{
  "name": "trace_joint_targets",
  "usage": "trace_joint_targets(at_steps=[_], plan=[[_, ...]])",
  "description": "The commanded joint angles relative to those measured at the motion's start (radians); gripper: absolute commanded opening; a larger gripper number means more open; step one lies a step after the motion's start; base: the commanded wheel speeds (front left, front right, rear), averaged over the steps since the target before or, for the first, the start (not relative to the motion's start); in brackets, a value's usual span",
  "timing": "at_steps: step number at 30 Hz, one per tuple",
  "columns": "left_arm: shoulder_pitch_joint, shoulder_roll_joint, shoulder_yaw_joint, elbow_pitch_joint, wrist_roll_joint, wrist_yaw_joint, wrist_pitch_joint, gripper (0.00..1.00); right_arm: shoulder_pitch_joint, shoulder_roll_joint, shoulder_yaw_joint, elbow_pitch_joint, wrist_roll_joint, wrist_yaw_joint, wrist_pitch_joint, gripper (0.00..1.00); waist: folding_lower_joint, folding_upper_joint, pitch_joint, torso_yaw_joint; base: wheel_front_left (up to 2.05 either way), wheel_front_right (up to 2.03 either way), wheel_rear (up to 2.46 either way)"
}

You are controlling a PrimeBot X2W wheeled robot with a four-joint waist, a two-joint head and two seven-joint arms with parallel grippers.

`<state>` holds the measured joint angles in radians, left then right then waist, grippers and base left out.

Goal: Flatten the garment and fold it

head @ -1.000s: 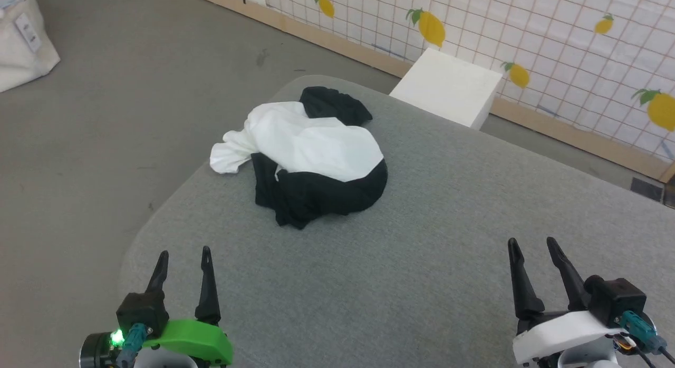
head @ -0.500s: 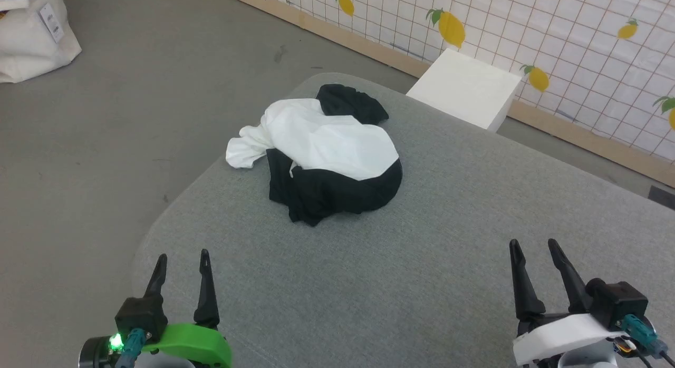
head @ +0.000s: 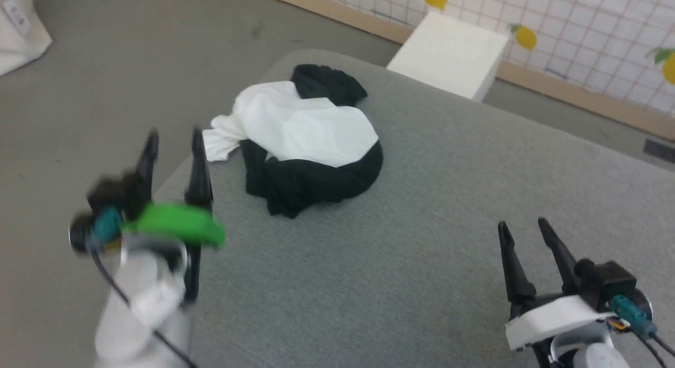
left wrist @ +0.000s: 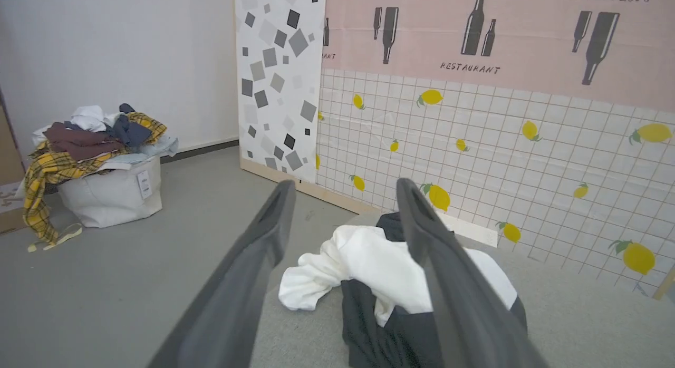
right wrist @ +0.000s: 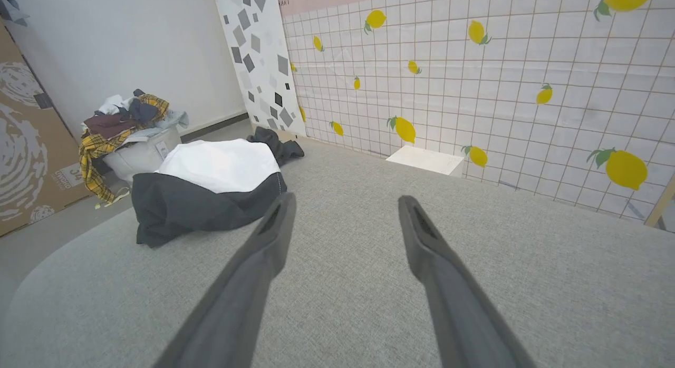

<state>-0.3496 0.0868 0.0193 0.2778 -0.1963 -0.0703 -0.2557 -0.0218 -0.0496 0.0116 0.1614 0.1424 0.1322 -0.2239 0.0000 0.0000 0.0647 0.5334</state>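
1. Floor [head: 105,67]: plain grey, matt, evenly lit.
2. Bench [head: 422,199]: broad, covered in grey woven fabric, with a rounded corner.
3. Far wall [left wrist: 501,162]: white grid covering printed with yellow lemons; a wooden strip [head: 585,96] runs along its foot.
4. Pink panel [left wrist: 517,41] above the grid, printed with dark bottles and mirrored lettering.
5. Upright panel [left wrist: 279,83] with scattered grey squares, next to a plain white wall [left wrist: 132,57].
6. White block [head: 448,54] on the floor between bench and lemon wall.
7. White laundry bag [left wrist: 111,191] on the floor, heaped with mixed clothes [left wrist: 89,141].
8. Brown cardboard sheet [right wrist: 31,162] with pale swirls, upright beside the bag.
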Motion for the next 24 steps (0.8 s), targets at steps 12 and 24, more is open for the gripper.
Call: trace_joint_targets(at_steps=[12,24], plan=[[-0.516,0.064,0.027,0.559,-0.27,-0.045,0.56,1.0,-0.061,-0.001,-0.036,-0.133,-0.095,-0.002,0.096,1.0,0.0,0.0,0.219,-0.224,0.0,0.0,0.0],[-0.587,0.102,-0.023,0.797,-0.259,0.022,0.878,1.0,-0.064,-0.001,-0.079,-0.237,-0.116,-0.002,0.135,1.0,0.0,0.0,0.305,-0.287,0.0,0.0,0.0]])
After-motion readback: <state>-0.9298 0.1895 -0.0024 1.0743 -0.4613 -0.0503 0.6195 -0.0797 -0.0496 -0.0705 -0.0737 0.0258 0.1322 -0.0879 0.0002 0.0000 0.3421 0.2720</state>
